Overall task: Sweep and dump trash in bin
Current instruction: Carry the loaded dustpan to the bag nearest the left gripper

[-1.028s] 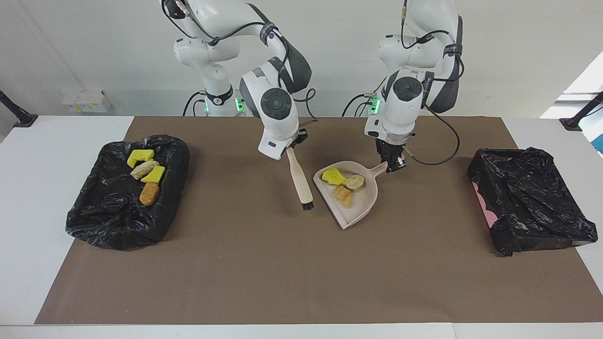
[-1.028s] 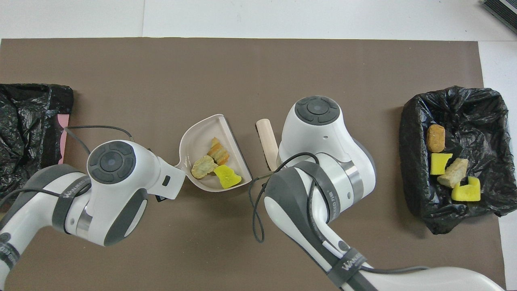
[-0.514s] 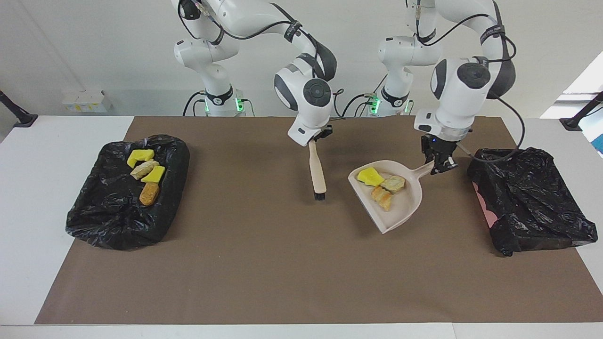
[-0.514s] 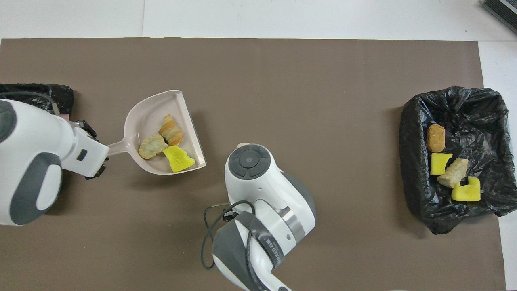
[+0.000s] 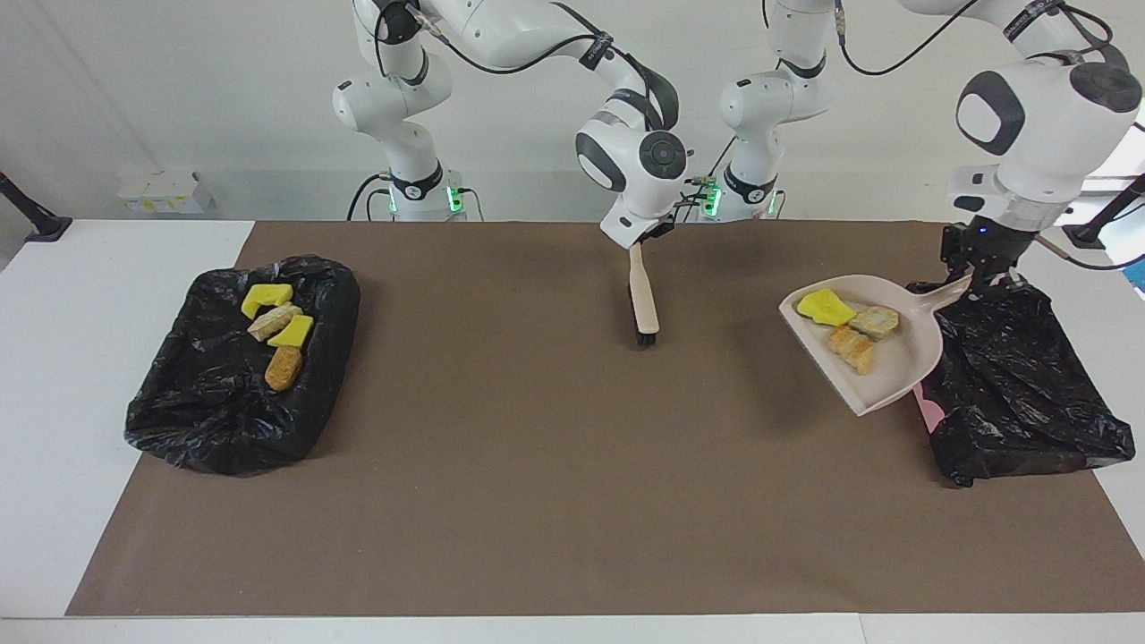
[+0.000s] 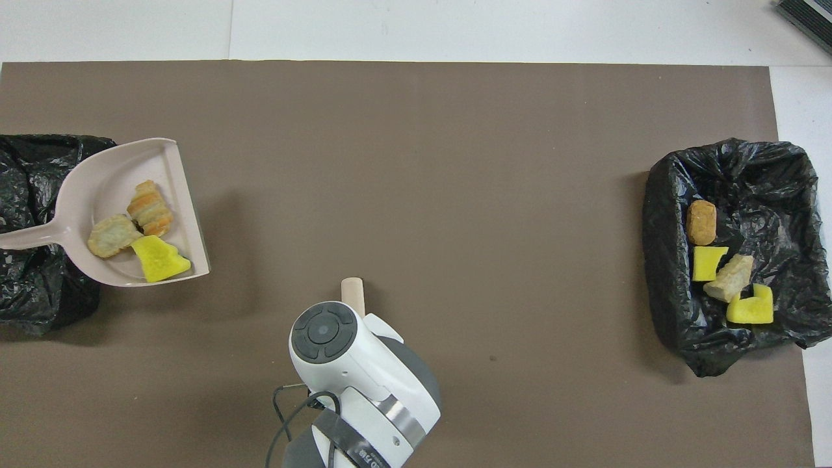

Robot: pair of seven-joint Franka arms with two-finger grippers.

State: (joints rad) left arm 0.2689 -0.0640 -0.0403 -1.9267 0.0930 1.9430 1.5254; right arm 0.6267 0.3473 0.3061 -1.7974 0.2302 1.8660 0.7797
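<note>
Beige plastic dustpan (image 5: 881,353) holds crusty scraps (image 5: 850,327)

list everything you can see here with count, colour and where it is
dustpan: 1, beige, held up beside the bin at the left arm's end
trash in dustpan: 3, yellow, tan, orange-brown
bin: 1, black-bagged, left arm's end
bin with scraps: 1, black-bagged, right arm's end
trash in that bin: 4, two yellow, tan, orange-brown
brush: 1, beige, hanging over mid-mat
mat: 1, brown, on the table
left claw: shut on the dustpan's handle
right claw: shut on the brush
</note>
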